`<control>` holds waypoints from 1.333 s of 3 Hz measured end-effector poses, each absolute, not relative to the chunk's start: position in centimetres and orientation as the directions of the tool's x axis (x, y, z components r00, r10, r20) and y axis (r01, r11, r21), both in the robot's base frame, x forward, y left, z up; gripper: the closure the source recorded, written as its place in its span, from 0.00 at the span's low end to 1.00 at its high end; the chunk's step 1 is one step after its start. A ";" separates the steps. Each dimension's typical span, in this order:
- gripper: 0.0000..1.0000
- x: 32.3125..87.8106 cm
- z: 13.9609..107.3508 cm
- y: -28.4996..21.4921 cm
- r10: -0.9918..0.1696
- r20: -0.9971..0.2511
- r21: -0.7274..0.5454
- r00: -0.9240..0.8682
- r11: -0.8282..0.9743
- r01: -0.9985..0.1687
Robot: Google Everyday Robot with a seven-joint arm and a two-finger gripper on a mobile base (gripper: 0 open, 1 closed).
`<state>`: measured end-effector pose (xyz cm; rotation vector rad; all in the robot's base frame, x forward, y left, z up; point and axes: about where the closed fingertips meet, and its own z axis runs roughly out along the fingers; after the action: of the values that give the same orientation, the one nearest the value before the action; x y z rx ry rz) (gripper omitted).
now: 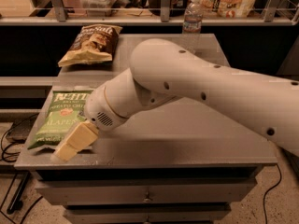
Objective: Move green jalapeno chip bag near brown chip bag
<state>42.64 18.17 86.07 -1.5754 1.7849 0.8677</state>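
Nearest: drawer front (147, 190) under the table (187, 139). Gripper (74, 142) sits low at the table's front-left, close to the front edge, angled down and left, tip over or just beside the near right corner of the green bag (63, 118). It reads as one tan block from this angle, so cannot tell if it's spread or closed, and cannot tell if it touches the bag. Nothing looks held. Green bag lies flat on the front-left of the table, label up, long axis running front to back, near end close to the edge; the wrist covers part of its right side. The arm (210, 92) sweeps in from the right across mid-table. Brown bag (93, 43) is at the back-left corner, flat, tan end toward the camera, well apart from the green one with bare tabletop between. Water bottle (192, 17) stands on the table near its back edge, right of the brown bag. Handling guess: green bag is light, air-puffed, crinkly film, likely slick and deforms under squeeze; contents crush easily, so light pinch force. Best hold is probably the flat crimped seam at the near end or a pinched fold on the right edge, not the puffed middle. Grabbed by a corner it will likely dangle and swing. Pick looks not yet made; the carry toward the back-left is still ahead.
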 end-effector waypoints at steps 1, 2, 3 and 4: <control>0.00 42.4 84.6 19.5 -0.593 -0.790 0.125 -0.158 0.095 -0.988; 0.16 42.2 83.5 20.2 -0.578 -0.792 0.160 -0.198 0.116 -0.980; 0.39 42.4 83.5 20.2 -0.567 -0.795 0.168 -0.216 0.136 -0.976; 0.63 43.2 84.3 19.0 -0.545 -0.807 0.153 -0.228 0.181 -0.972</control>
<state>43.22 18.96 84.30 -1.4246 1.8594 0.9120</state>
